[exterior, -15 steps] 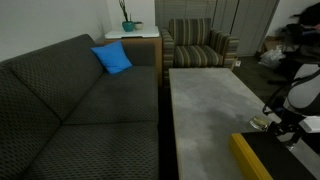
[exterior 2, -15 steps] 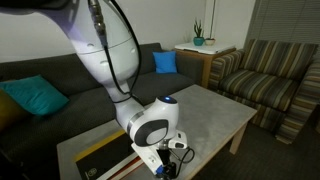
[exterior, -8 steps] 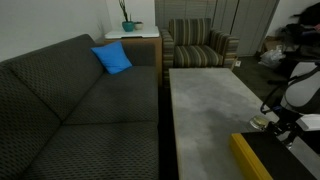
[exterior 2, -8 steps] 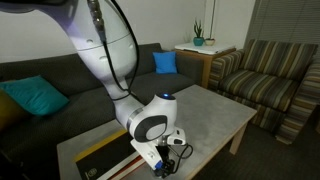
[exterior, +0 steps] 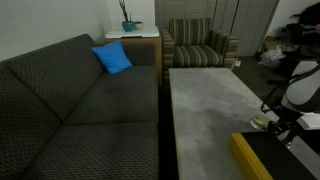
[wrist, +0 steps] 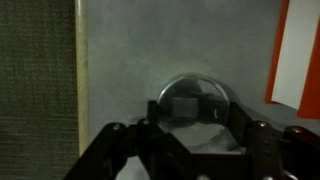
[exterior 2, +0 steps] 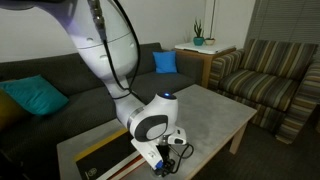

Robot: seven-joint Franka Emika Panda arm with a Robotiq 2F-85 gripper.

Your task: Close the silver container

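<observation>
Pressure was judged best applied from both sides to the silver container, which was seen lying on the tabletop, gripped by the pincer.

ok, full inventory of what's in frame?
sofa: 1, dark grey, alongside the table
blue cushion: 1, blue, on sofa
teal cushion: 1, teal, on sofa
armchair: 1, striped, past the table's far end
side table: 1, wood, between sofa and armchair
plant: 1, green in teal pot, on side table
table: 1, grey, centre
box: 1, black with yellow edge, on table
tin: 1, silver, on table in the gripper
arm: 1, white
gripper: 1, black, closed on the tin
</observation>
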